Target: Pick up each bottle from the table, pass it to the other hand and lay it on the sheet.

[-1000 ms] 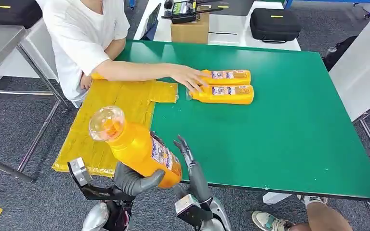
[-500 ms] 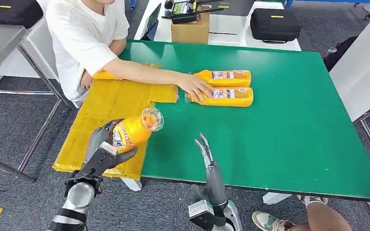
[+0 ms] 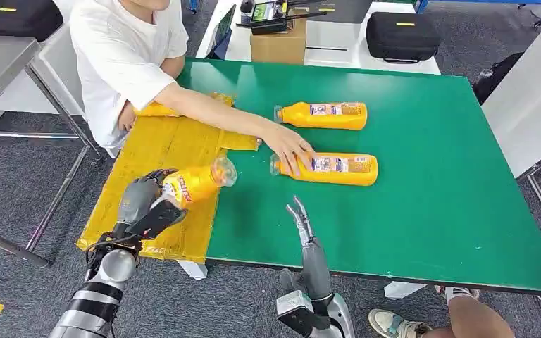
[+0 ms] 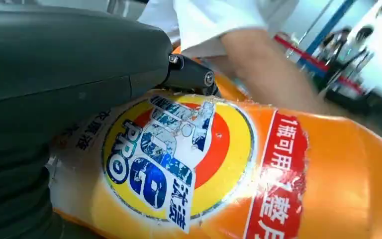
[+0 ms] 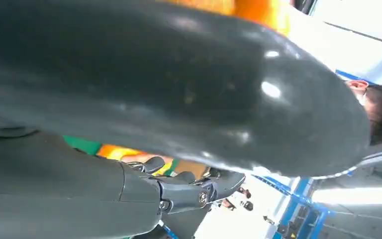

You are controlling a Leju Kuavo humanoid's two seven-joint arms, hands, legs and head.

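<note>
My left hand (image 3: 143, 202) grips an orange bottle (image 3: 197, 181) by its base, low over the yellow sheet (image 3: 155, 151), with the clear cap pointing toward the green table. The left wrist view shows its label (image 4: 179, 159) close up. My right hand (image 3: 303, 229) stands at the table's near edge, fingers straight and holding nothing. Two more orange bottles lie on the table: a far one (image 3: 324, 115) and a nearer one (image 3: 331, 168). A person's hand (image 3: 290, 148) rests on the nearer one's neck.
The person in a white shirt (image 3: 123, 53) sits at the far left, an arm stretched over the sheet. Another orange item (image 3: 156, 110) lies under that arm. A cardboard box (image 3: 277, 44) and black cases (image 3: 401, 35) stand behind the green table (image 3: 430, 190).
My left hand swung the bottle from in front of me out to the left and lowered it over the sheet. The right hand let go. The person dragged one bottle nearer.
</note>
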